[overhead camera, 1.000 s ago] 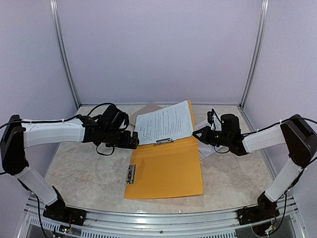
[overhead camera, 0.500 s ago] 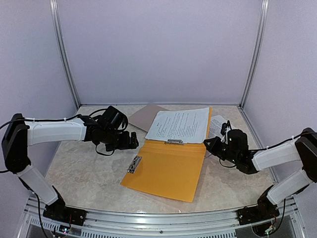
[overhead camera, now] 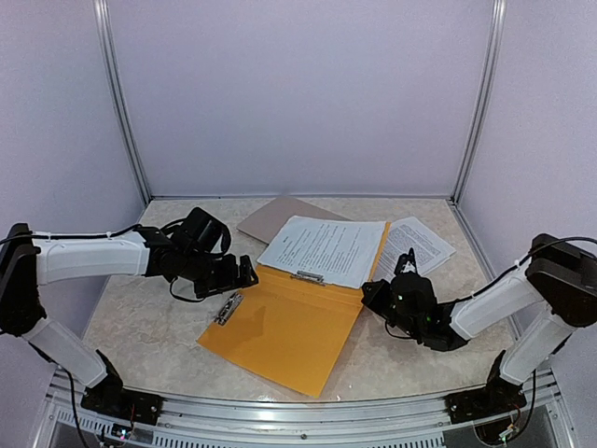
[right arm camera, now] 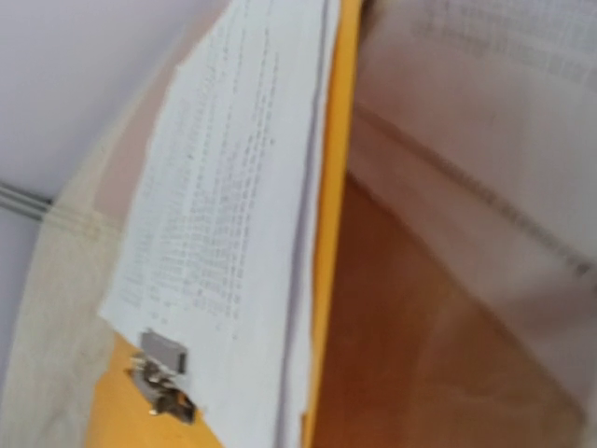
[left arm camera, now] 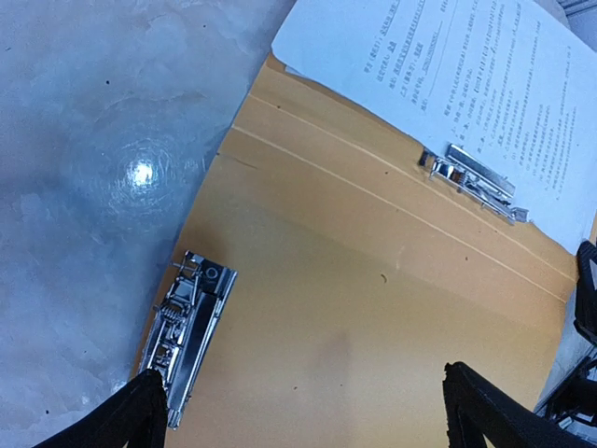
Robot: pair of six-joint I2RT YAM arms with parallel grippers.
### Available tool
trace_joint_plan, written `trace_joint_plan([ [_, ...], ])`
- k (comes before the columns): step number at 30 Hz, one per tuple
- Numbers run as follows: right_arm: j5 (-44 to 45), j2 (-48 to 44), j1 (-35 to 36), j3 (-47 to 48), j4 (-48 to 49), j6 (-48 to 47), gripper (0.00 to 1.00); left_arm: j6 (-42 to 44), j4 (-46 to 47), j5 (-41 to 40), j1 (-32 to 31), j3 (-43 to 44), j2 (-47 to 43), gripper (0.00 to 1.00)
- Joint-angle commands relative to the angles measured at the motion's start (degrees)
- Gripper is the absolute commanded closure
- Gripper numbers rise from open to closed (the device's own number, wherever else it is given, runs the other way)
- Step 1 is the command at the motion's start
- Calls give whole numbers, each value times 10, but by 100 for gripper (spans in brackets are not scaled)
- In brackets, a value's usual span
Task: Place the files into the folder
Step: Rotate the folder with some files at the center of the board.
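surface: table (overhead camera: 131, 327), pale beige stone-look top with faint grey veining, glossy. Left wrist view catches a lamp glare spot (left arm camera: 140, 174) on it, just beside the folder's left edge.
room: closed booth with plain lavender walls (overhead camera: 298, 93) at back and both sides. Aluminium posts (overhead camera: 122, 103) stand in the two far corners. Ribbed aluminium rail (overhead camera: 308, 411) runs along the near edge, arm bases on it.
folder (overhead camera: 280, 331): orange, lying open mid-table, skewed so one corner points at the rail.
files (overhead camera: 322, 250): white printed sheets stacked on the folder's far flap. Their near edge sits under the spine clip (overhead camera: 306, 276), and their far corners hang past the flap.
loose sheet (overhead camera: 424, 245): one more printed page on the bare table, right of the folder, beyond the right gripper.
side clip (overhead camera: 227, 309): metal lever clip at the left edge of the near flap, lying along it.
clipboard (overhead camera: 275, 217): grey-brown board flat at the far side, its near part hidden under the files.
left gripper (overhead camera: 241, 273): fingers spread wide, nothing between them. It hangs over the folder's left edge, close to the side clip, and both fingertips (left arm camera: 140, 415) show at the bottom of the wrist view.
right gripper (overhead camera: 370, 293): fingers together, low at the folder's right edge beside the files. Can't tell if the cover edge is pinched. The wrist view is blurred and shows mostly paper and orange flap.
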Motion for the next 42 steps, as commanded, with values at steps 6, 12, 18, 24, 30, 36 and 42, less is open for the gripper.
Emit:
trace_joint_plan([
  [6, -45, 124, 39, 77, 58, 25, 79, 14, -44, -47, 4, -1, -51, 1],
  [12, -54, 104, 39, 107, 3, -25, 54, -16, -64, -53, 4, -32, -80, 1],
  [18, -49, 74, 13, 121, -74, -99, 31, -60, -78, -54, 4, -76, -129, 1],
  [24, -101, 77, -63, 110, -71, -130, 25, -69, -90, -72, 4, -91, -152, 1],
  [30, -161, 88, -135, 130, -76, -175, 25, -100, -101, -71, 2, -106, -155, 1],
  [36, -244, 130, -186, 157, -48, -185, 28, -151, -110, -60, -5, -151, -188, 1],
  [42, -281, 181, -209, 185, -26, -167, 29, -189, -132, -60, -10, -193, -239, 1],
])
